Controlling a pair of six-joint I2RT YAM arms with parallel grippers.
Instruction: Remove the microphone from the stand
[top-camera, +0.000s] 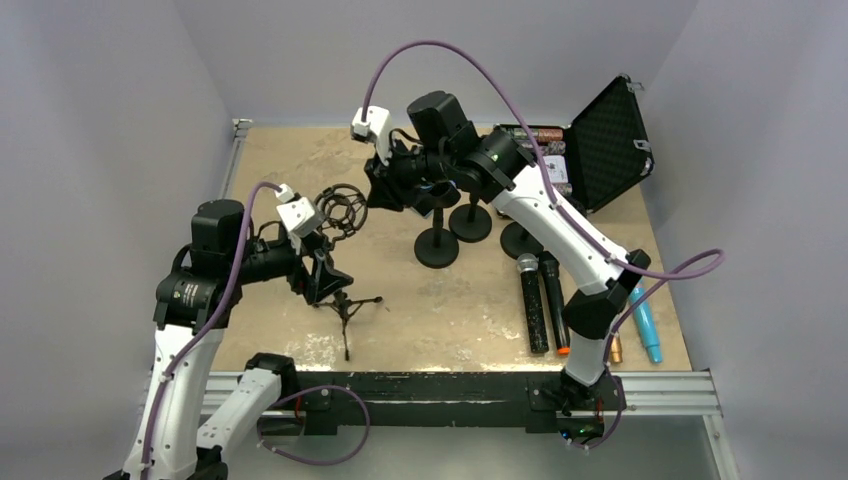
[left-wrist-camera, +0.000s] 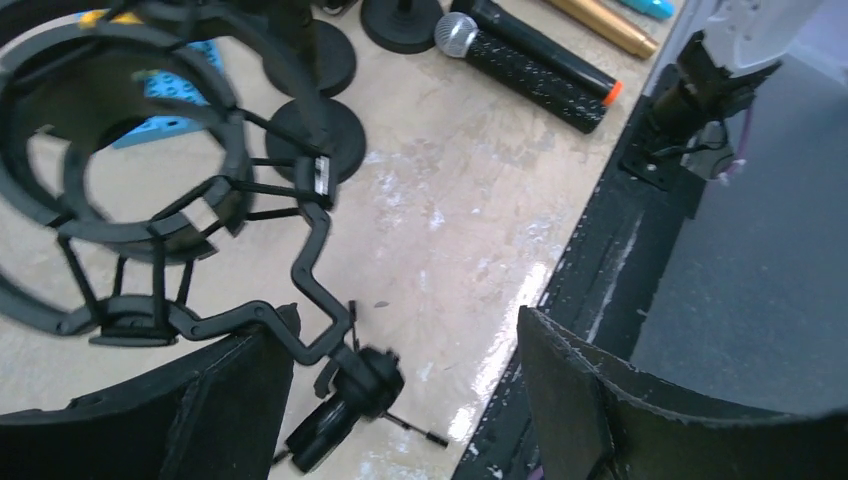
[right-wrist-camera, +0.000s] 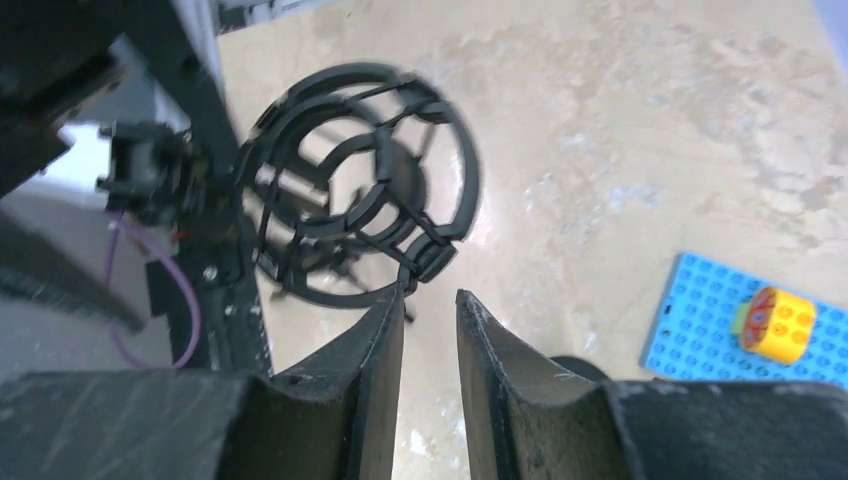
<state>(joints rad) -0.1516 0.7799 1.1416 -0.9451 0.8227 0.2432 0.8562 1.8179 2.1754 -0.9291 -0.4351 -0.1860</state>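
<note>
Left gripper (left-wrist-camera: 405, 335): your fingers are spread wide; the stand's (left-wrist-camera: 312, 250) lower joint sits between them, nearer the left-hand finger, and you cannot tell whether it touches
Cage (left-wrist-camera: 318, 175): up and to the left of those fingertips, tilted, on the stand's bent arm
Right gripper (right-wrist-camera: 428, 300): your fingers are drawn close with only a slit between them, tips just under the cage's rim
Microphone (left-wrist-camera: 520, 68): flat on the table (left-wrist-camera: 450, 220), well ahead of your left gripper, touching a second microphone (left-wrist-camera: 545, 50) that lies alongside it
</note>
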